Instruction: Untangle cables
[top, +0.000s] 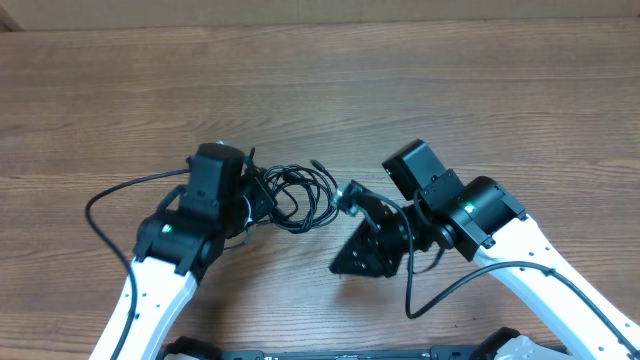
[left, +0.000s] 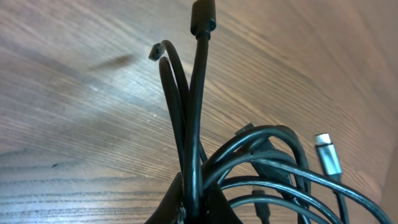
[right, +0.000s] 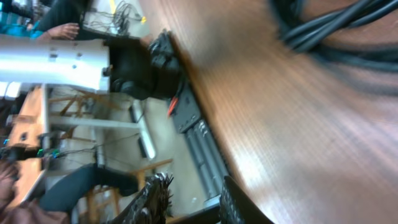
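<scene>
The cables (top: 303, 193) hang as a small coiled black bundle above the middle of the wooden table (top: 450, 80). My left gripper (top: 262, 196) is at the bundle's left side, shut on one black strand (left: 193, 186). In the left wrist view that strand rises to a black plug (left: 202, 17). A small plug (left: 155, 51) sits to its left and a silvery tip (left: 328, 152) to the right. My right gripper (top: 351, 194) is rolled on its side just right of the bundle. Its jaws (right: 194, 190) stand apart with nothing between them. The cables (right: 336, 28) show blurred, ahead of them.
Thicker black arm wires loop over the table at the left (top: 105, 200) and lower right (top: 440, 290). The right wrist view shows the table's front edge (right: 208, 130), with chairs, a metal post and people beyond it.
</scene>
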